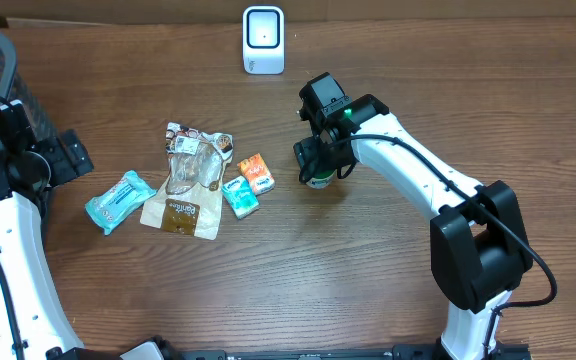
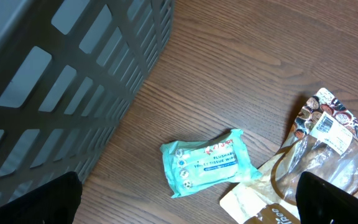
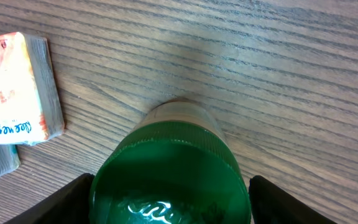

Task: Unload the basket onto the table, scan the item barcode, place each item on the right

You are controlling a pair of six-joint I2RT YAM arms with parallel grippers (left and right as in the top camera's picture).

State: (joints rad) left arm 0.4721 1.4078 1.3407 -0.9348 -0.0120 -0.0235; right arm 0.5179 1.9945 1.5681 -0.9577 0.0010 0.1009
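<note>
Green-capped bottle (image 3: pixel 173 165) was between the fingers of the right claw (image 3: pixel 171 194), lower centre of its wrist view; left claw (image 2: pixel 184 200) was seen spread wide above the counter (image 2: pixel 241 74).

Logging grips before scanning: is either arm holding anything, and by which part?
Left fingers hold nothing. Right fingers flank the bottle at its green cap; whether they grip it cannot be told.

Snack pouch (image 1: pixel 190 185) left of bottle (image 1: pixel 320 181)
</note>
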